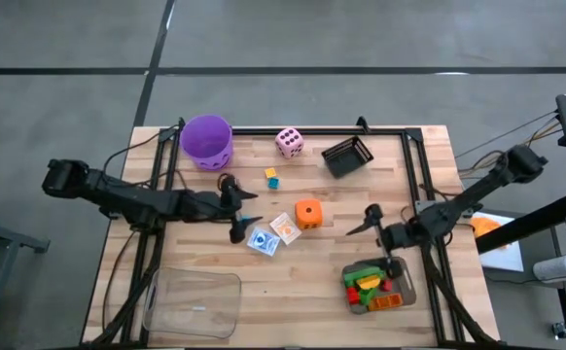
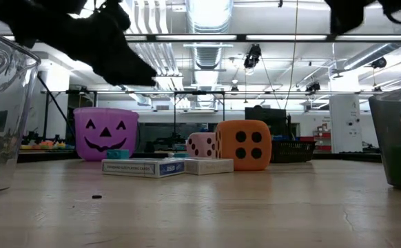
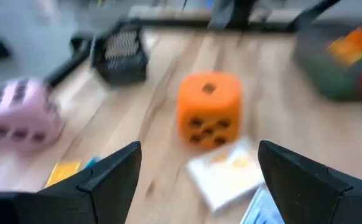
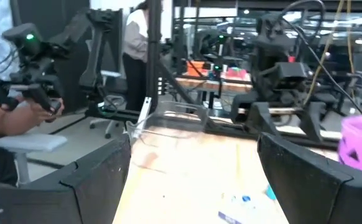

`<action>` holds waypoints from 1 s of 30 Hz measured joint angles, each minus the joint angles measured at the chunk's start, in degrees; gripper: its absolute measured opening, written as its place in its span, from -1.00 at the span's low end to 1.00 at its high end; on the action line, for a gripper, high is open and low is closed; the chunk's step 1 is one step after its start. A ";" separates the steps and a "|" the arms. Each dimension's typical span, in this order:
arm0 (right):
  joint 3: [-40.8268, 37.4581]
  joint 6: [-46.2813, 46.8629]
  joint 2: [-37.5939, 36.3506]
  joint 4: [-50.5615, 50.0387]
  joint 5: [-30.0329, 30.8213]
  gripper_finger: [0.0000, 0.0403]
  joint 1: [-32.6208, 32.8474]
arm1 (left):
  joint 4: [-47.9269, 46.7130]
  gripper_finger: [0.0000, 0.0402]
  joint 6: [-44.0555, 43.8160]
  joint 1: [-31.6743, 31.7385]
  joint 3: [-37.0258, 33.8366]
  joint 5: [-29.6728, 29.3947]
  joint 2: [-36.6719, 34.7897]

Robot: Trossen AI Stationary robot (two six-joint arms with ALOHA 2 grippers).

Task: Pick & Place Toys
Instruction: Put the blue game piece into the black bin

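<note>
My left gripper (image 1: 243, 211) hangs with fingers spread over mid-tabletop (image 1: 312, 282), just beside a white-blue card pack, a white-orange one and an orange dice (image 1: 308, 213) with dark dots. A pink dice (image 1: 289, 142) sits near the far edge. My right gripper (image 1: 369, 222), also spread and empty, hovers near the grey tray (image 1: 405, 282) of coloured bricks (image 1: 371, 288).

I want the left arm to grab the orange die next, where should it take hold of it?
Grip the orange die across two opposite flat side faces, coming down from above. It sits flat on the table, and a card pack lies close against its near-left corner, so close on the clearer faces. The open left claw already faces it; the right claw is open too.
</note>
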 joint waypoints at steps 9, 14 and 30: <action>-7.83 3.37 -8.92 0.03 1.83 0.72 -0.03 | -36.55 0.61 -8.17 3.01 17.47 -0.97 9.70; -8.02 3.36 -8.04 -0.41 1.81 0.72 -0.03 | -50.45 0.61 -0.35 2.93 25.22 -0.58 16.29; -7.83 4.49 -6.02 0.11 1.81 0.72 0.10 | -58.15 0.61 11.70 2.93 29.11 5.88 30.19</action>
